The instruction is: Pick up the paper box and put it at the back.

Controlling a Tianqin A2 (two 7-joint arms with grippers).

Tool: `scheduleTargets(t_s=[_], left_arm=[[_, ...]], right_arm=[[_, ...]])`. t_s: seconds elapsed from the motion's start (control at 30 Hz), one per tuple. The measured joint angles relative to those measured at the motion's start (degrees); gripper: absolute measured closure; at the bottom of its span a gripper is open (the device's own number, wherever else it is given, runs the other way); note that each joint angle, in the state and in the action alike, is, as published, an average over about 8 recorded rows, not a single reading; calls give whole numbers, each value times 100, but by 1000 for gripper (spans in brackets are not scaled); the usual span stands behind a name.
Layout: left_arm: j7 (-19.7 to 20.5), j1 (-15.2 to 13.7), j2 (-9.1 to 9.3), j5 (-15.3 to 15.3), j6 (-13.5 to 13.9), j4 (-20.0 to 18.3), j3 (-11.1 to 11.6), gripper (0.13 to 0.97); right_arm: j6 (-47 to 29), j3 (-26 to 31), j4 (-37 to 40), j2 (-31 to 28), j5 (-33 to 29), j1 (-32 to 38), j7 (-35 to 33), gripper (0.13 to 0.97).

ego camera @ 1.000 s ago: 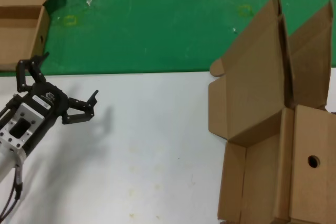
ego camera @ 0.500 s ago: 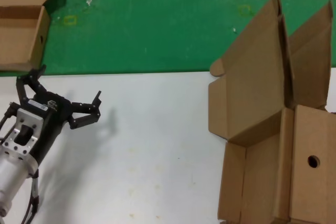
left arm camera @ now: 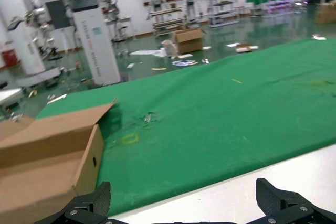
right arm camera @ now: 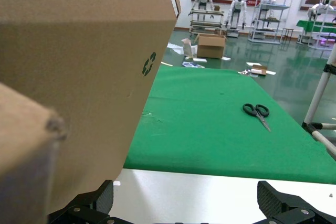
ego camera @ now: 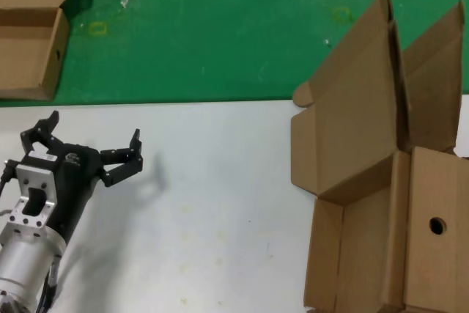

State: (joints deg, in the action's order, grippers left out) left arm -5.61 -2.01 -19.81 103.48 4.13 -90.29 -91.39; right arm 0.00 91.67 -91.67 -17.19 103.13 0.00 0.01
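left gripper (ego camera: 91, 141): seen over the white tabletop (ego camera: 212, 203), near its left edge, fingers spread wide, nothing held.
right gripper (right arm camera: 186, 205): fingers spread wide beside cardboard, nothing clamped.
paper box (ego camera: 388, 181): stood at right on the tabletop, lid raised.
second box (ego camera: 29, 34): rested far left on the green mat (ego camera: 220, 27).

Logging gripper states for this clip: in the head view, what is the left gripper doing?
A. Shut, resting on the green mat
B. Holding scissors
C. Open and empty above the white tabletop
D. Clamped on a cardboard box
C: the left gripper has its fingers spread with nothing between them, over the white tabletop, short of the green mat and apart from the cardboard box on the mat's left.
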Motion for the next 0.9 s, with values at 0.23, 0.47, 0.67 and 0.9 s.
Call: scheduleTargets(t_s=[0.23,0.47,0.67,0.9], left_arm=[[350,125,163,-22,-257,-86,-18,132],[398,142,185,-25,-293,-98,-20,132],[399,142,186,-25,-294,-98,-20,132],[399,142,186,-25,-294,-98,-20,132]], right_arm=[[0,0,0,0,0,0,0,129],[0,0,0,0,0,0,0,129],[0,0,0,0,0,0,-2,129],[0,0,0,0,0,0,-2,129]])
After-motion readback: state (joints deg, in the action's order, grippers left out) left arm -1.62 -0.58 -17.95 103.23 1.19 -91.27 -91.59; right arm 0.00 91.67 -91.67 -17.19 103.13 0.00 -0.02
